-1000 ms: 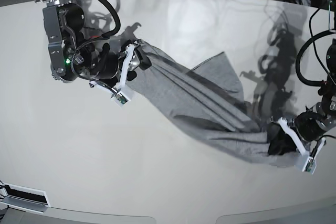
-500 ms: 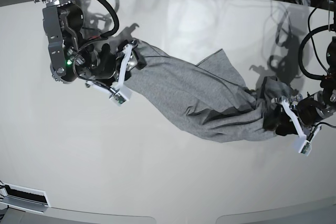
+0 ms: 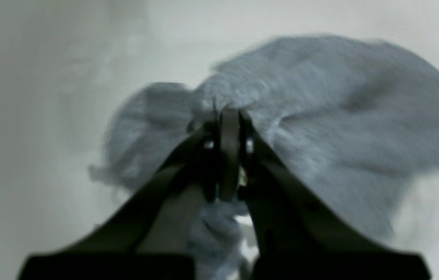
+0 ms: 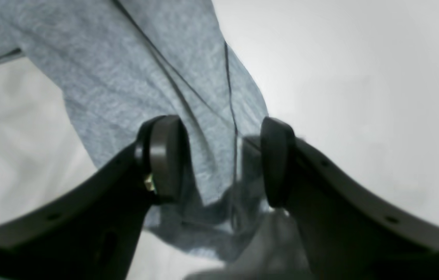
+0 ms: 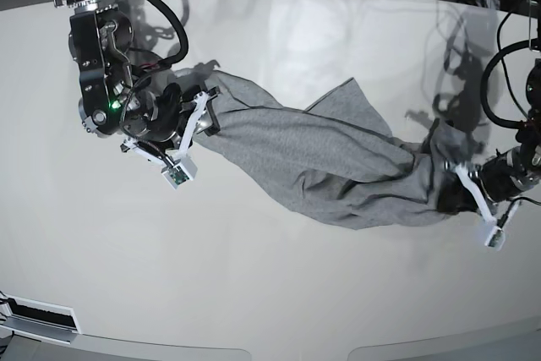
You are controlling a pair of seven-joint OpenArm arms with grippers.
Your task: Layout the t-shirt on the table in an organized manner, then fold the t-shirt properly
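Stretched lower and longer than half a second ago: heather-grey t-shirt [image 5: 330,171] slung diagonally over the glossy white counter [image 5: 270,293], plain side showing, deep lengthwise folds running end to end. Pulled a little left and down since the earlier frame, right claw [image 5: 205,114] at the upper-left end of the cloth; in the right wrist view, right claw [image 4: 219,163] with dark rounded pads standing apart, soft knit fabric [image 4: 157,77] and a dark seam line lying between them. Shifted slightly down at the far end, left claw [image 5: 461,188]; in the blurred left wrist view, left claw [image 3: 228,151] pinched tight on a bunched wad of the t-shirt [image 3: 320,116]. Curved counter edge, faint arm shadows on the sheen.
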